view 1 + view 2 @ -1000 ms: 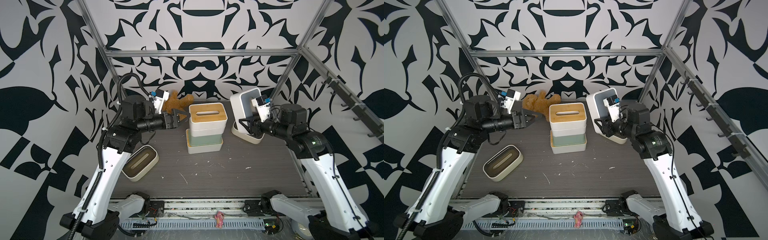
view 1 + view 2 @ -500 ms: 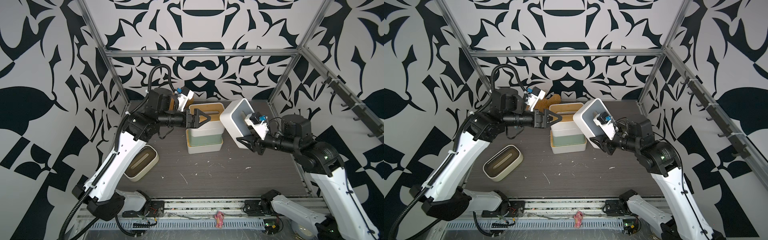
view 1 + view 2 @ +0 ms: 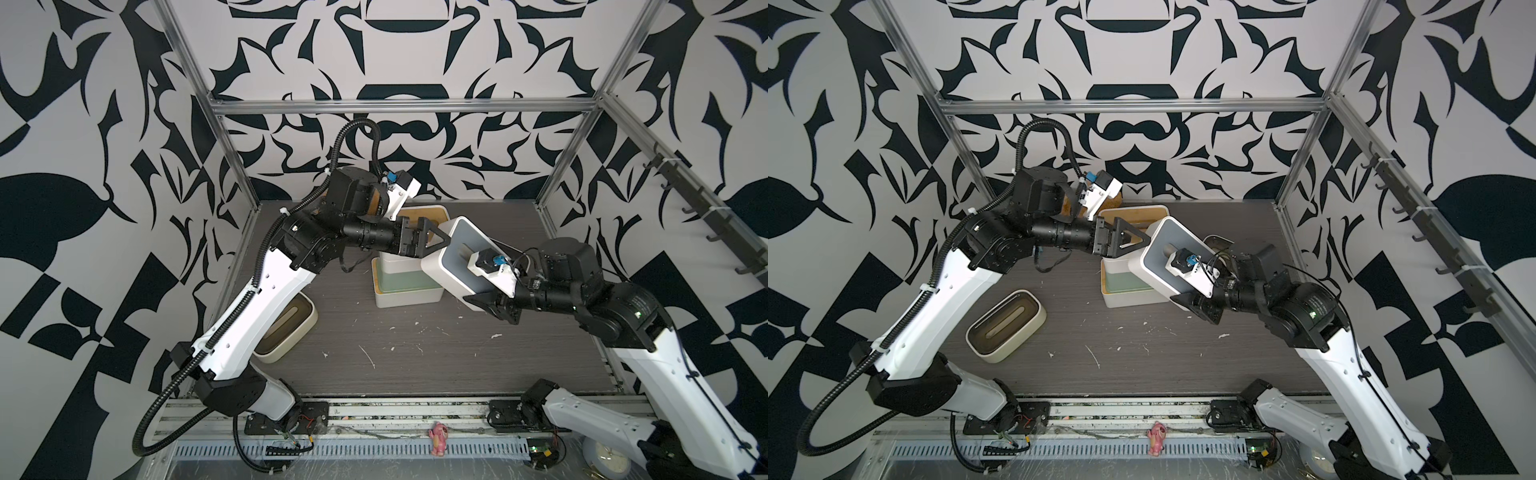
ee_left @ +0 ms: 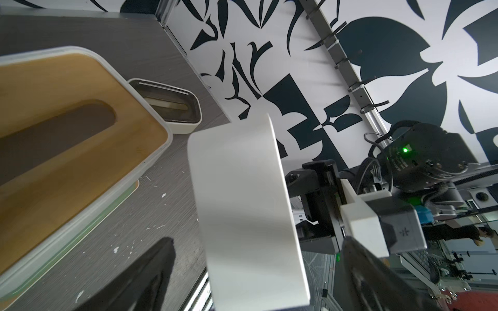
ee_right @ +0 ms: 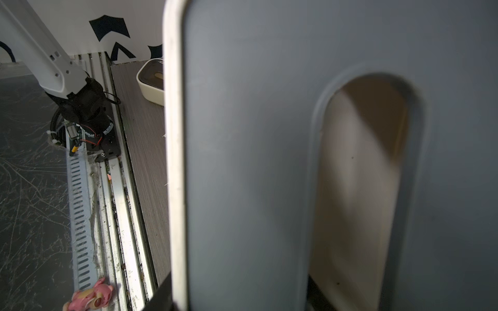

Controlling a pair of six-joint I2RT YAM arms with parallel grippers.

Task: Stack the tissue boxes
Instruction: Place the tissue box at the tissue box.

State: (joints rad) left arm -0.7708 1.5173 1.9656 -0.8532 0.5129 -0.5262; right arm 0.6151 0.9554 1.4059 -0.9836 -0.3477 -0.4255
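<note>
Dark wood-grain tabletop [image 3: 415, 365]: your grey-lidded white tissue box [image 3: 465, 257] hangs tilted above it, at 3 o'clock of the bamboo-lidded box [image 4: 80, 161], which sits on a sage green box [image 3: 405, 282], centre toward 12 o'clock. Your right gripper [image 3: 488, 301] pinches the hanging box's lower wall, it seems, though the fingertips are mostly hidden. Your left gripper [image 3: 440, 241], jaws spread wide, hovers at that box's 10 o'clock corner. A cream box with dark-brown lid [image 3: 1007, 324] lies at 8 o'clock.
</note>
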